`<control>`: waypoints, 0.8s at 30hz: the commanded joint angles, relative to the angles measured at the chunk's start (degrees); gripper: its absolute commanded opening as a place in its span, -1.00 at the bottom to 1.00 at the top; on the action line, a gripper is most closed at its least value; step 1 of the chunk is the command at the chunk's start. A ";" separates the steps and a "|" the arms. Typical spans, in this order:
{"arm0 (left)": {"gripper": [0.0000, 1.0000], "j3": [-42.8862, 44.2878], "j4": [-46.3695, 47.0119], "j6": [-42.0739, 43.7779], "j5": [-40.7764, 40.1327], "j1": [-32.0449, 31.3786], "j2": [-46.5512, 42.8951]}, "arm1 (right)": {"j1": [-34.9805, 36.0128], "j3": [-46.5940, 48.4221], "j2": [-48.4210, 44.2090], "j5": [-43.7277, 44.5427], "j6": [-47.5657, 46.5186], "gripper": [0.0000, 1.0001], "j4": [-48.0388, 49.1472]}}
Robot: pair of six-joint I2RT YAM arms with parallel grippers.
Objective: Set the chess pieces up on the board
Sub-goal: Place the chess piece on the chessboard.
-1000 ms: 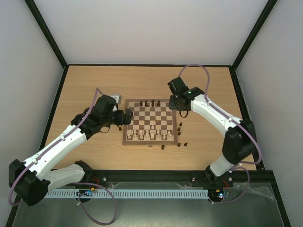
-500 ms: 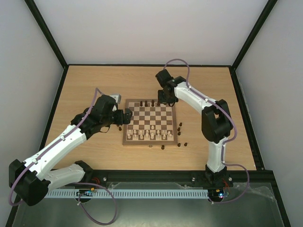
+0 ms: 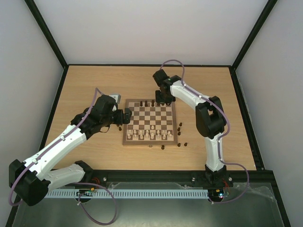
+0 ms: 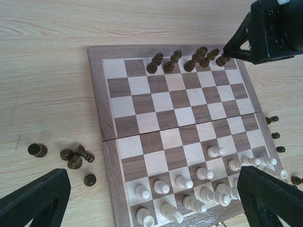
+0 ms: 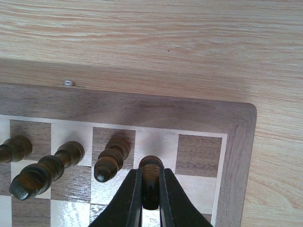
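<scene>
At the board's (image 5: 189,109) 12 o'clock row, your right gripper (image 5: 150,189) pinches a dark piece (image 5: 151,166) over the light square (image 5: 152,142) beside the corner. Lower it straight down, clear of the neighbour (image 5: 111,161) at its 9 o'clock, then release. Your left gripper (image 3: 124,116) hangs wide open at the board's 9 o'clock.

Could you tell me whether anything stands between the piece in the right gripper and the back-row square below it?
Nothing visible does. The dark piece, pinched by the right gripper, is over a bare light square; its nearest neighbour stands one square away, close beside one finger.
</scene>
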 commanded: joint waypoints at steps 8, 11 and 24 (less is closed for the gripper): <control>0.99 0.02 -0.14 -0.02 -0.50 0.70 -0.30 | -0.13 3.20 3.52 0.56 -0.92 -0.87 -3.37; 0.99 -0.04 -0.27 -0.04 -0.51 0.73 -0.45 | -0.14 3.22 3.99 1.08 -0.94 -0.86 -3.39; 0.99 -0.15 -0.05 0.00 -0.16 0.89 -0.30 | -0.14 2.89 3.75 2.03 -0.76 -0.77 -3.83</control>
